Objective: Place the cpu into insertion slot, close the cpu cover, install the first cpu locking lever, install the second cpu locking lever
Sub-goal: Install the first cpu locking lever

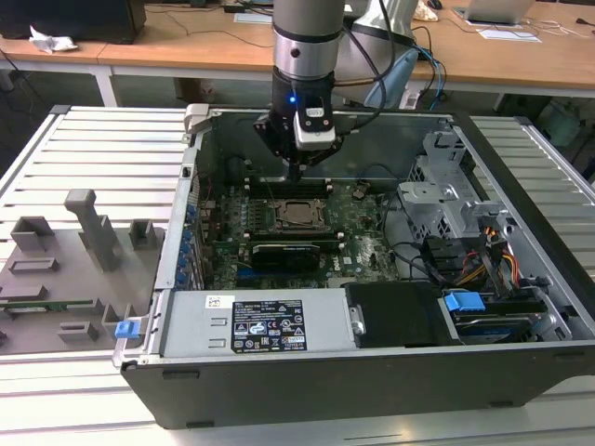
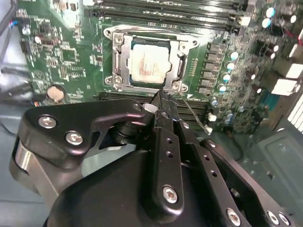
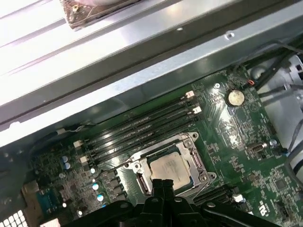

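You are hovering the black claw [image 2: 162, 98], tips pinched together on nothing, at the socket's edge; the small silver square cpu [image 2: 149, 66] is sitting just beyond, framed by the thin metal cpu cover [image 2: 182, 56].

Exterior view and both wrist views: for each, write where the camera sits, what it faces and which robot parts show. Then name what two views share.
Exterior view: off the arm, above the open computer case, looking down into it; the arm and gripper show.
First wrist view: on the wrist, facing the motherboard and case wall; gripper tip shows.
Second wrist view: on the wrist, facing the motherboard over the gripper's body.
Shared: both wrist views show the cpu just beyond the gripper tip.
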